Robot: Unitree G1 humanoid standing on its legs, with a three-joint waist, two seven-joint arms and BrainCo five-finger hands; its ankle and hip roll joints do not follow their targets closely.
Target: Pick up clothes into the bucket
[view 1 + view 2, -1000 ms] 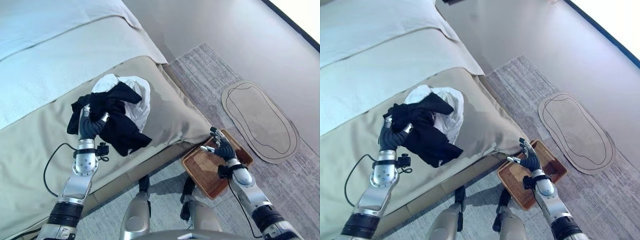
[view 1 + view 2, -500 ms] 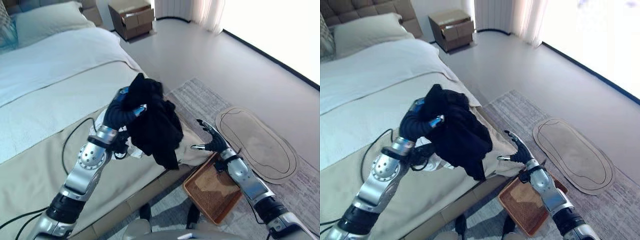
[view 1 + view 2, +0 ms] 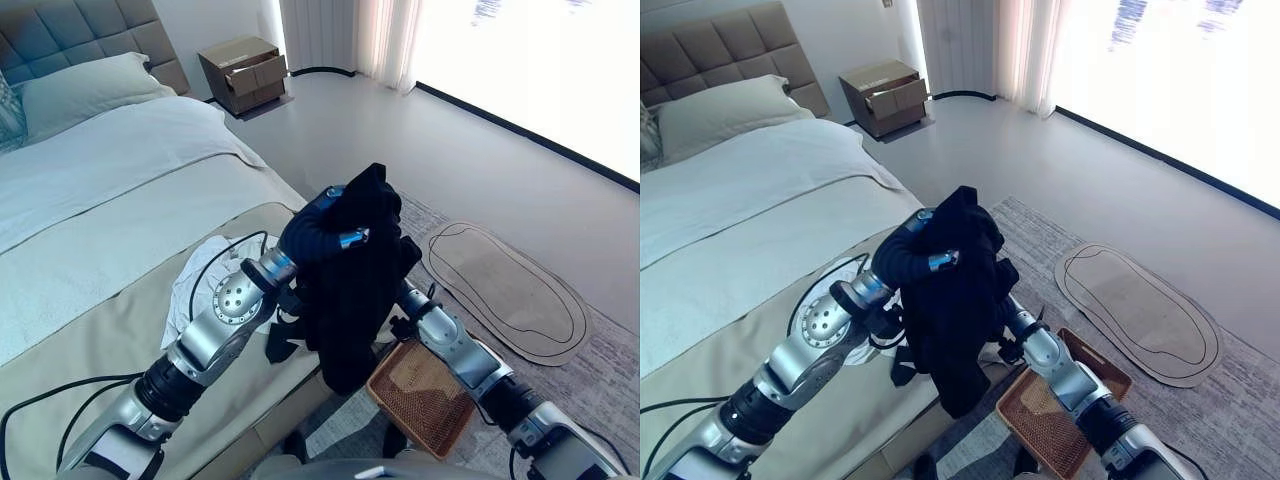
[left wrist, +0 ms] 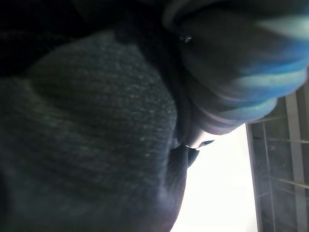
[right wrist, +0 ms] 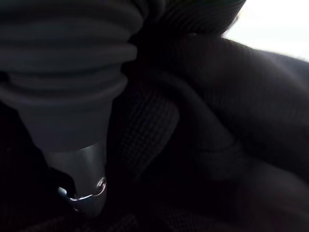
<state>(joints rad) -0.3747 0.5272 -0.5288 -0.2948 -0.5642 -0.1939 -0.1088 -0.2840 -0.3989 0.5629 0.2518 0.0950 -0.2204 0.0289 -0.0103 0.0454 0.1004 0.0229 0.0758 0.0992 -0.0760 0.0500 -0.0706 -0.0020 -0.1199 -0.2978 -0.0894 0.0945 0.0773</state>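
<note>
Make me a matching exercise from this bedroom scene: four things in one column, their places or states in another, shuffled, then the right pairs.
1. black garment
2. white garment
3. woven basket
4. bedside cabinet

A. on the floor by the bed's corner
B. lying on the bed
C. by the far wall, drawer ajar
D. hanging from the left hand

Pairs: 1-D, 2-B, 3-A, 4-C

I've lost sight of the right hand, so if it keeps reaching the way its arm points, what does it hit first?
Most likely the black garment hanging from the left hand; the right hand is already behind it.
</note>
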